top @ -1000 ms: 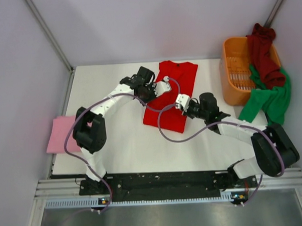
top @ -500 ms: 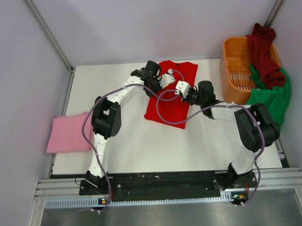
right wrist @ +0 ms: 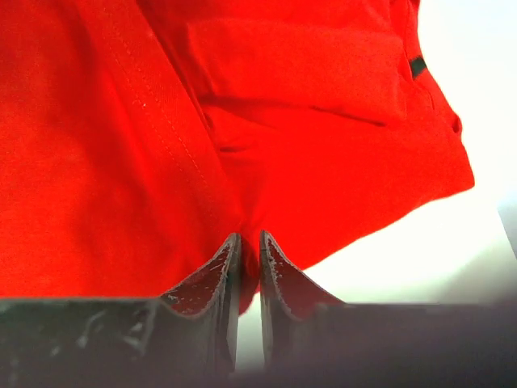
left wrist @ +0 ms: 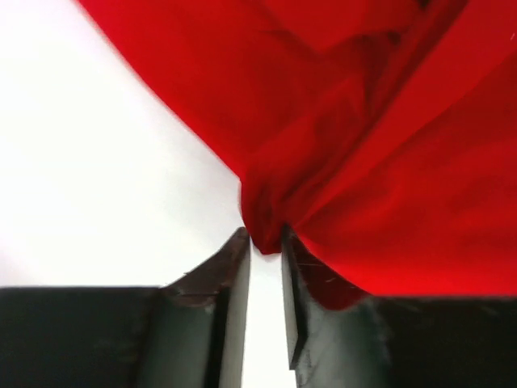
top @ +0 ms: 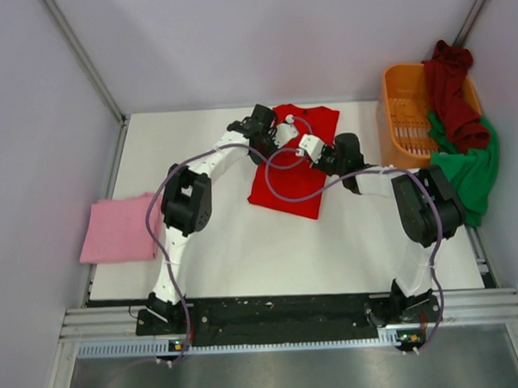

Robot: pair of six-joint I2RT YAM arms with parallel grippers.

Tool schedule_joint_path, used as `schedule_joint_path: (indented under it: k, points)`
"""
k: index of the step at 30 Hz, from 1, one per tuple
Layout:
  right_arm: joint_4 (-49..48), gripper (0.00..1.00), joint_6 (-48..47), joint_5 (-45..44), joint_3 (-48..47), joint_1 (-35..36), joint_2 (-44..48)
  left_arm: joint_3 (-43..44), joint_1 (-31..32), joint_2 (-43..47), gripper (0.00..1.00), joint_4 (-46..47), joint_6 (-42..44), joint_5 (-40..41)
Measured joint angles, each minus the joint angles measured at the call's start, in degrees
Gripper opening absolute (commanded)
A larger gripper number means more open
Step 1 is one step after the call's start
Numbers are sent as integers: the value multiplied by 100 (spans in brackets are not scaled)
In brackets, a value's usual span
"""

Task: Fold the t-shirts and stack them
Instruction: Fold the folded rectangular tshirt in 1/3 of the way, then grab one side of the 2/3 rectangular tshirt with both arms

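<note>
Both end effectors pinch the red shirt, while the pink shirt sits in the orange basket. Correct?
No. The left end effector and right end effector do pinch the red shirt, but the pink shirt lies at the table's left edge, not in the basket, as the top view shows.

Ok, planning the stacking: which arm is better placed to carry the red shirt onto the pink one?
Probably left. Left gripper and right gripper both pinch the red t-shirt; the pink t-shirt lies on the left side.
</note>
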State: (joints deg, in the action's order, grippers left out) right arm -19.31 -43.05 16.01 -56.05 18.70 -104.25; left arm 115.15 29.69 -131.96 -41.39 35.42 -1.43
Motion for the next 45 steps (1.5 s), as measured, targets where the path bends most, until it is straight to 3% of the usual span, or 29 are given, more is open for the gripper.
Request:
schedule_joint_path:
  k: [3,5,8,13,16,20,23,30,37,40,41,42,44,45]
  points:
    - [4,26,52,-369,-232,-61,-306,118,-20,-46,46,382,-162,367]
    - [-61,28,122,-616,-507,-127,-514,271,-52,-122,48,627,-256,577]
    - [-131,29,254,-887,-782,-216,-564,763,-146,-345,46,815,-417,754]
    - [-2,45,428,-717,-599,-348,-96,1010,-341,-232,41,800,-525,345]
    - [280,48,332,-55,125,-369,876,192,-452,428,45,688,-186,-625]
    - [730,48,-225,649,885,-63,2041,-1508,-407,1742,51,170,951,-2070]
    - [1228,48,-713,920,1303,354,2455,-2321,-254,2352,55,-59,1624,-2468]
    - [2216,47,-1327,756,1869,1145,2267,-3829,243,2503,57,282,2540,-1930]
    - [2011,40,-1375,240,1845,1384,1823,-4199,302,2402,57,914,2732,-1373]
    - [1886,30,-1377,107,1845,1384,1757,-4238,306,2356,52,1078,2736,-1139]
    - [1845,21,-1375,66,1843,1384,1733,-4242,306,2330,46,1121,2734,-1067]
    - [1832,13,-1375,15,1843,1384,1709,-4242,308,2321,35,1158,2732,-1010]
    - [1818,0,-1375,-74,1838,1388,1663,-4242,315,2291,0,1220,2741,-920]
    - [1808,0,-1377,-111,1834,1390,1644,-4245,319,2269,0,1241,2734,-901]
